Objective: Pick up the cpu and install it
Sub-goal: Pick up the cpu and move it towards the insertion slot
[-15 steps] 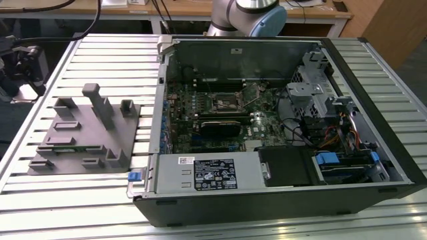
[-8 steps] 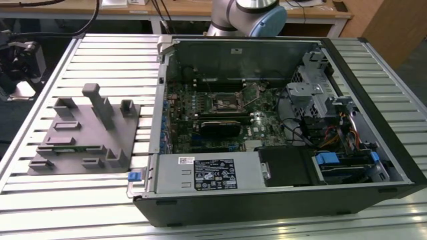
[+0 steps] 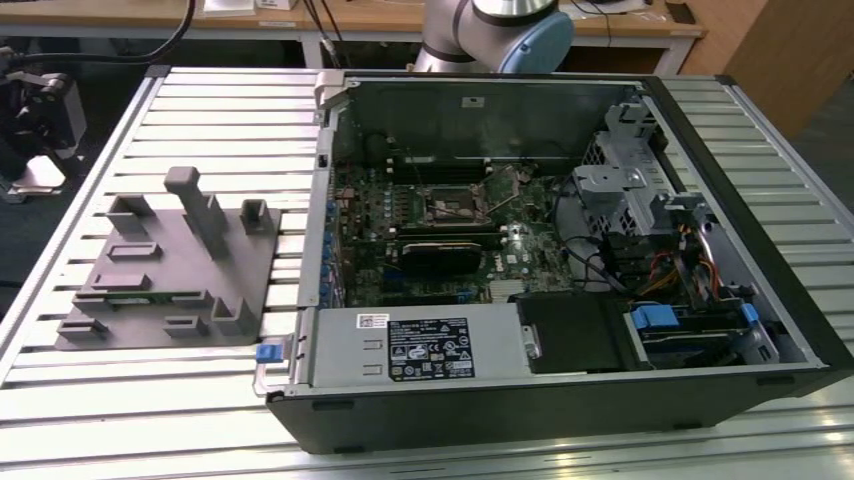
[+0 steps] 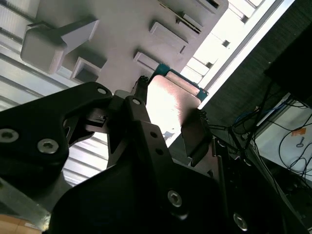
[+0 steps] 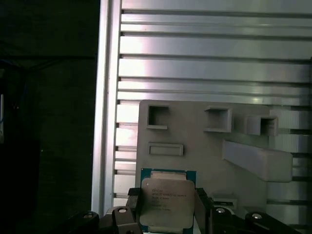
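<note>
I see the slatted table (image 3: 200, 90) carrying the open computer case (image 3: 400, 420), with the grey fixture (image 3: 160, 270) beside it and bare slats around its edges. In both wrist views the gripper (image 5: 168, 208) (image 4: 170, 105) grasps the cpu (image 5: 165, 197) (image 4: 168, 95) by opposite edges, over the fixture's border.

Even room light outside, hard contrast at the wrist.
In the exterior view soft overhead light spreads evenly over the table (image 3: 160, 400), while the computer case (image 3: 467, 115) is dim inside. In the second wrist view the cpu (image 4: 168, 105) glares almost white, the gripper (image 4: 170, 97) is a black silhouette, and the slats beyond are blown out. In the first wrist view, everything past the table's edge is nearly black, perhaps underexposed.
</note>
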Motion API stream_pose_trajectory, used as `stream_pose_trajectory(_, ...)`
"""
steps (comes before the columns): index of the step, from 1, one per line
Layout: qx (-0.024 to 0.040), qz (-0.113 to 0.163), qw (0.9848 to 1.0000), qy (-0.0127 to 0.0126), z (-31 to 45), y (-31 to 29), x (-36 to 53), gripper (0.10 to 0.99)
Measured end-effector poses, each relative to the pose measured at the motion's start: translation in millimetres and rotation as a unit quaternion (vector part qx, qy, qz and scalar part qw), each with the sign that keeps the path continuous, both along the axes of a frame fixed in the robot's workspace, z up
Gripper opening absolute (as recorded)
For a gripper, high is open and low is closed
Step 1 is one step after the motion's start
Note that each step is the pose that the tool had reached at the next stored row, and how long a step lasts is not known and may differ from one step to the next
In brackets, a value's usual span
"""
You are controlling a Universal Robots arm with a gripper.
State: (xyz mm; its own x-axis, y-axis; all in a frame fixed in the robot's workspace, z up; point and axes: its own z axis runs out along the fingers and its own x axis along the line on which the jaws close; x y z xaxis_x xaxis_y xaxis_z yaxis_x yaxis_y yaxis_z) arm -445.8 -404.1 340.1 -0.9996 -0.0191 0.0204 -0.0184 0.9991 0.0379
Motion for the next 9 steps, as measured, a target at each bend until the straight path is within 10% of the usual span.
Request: stream_pose_trajectory(9,0.0000,0.000,1.0000,0.0000,10.8,0.0,0.0,0.529)
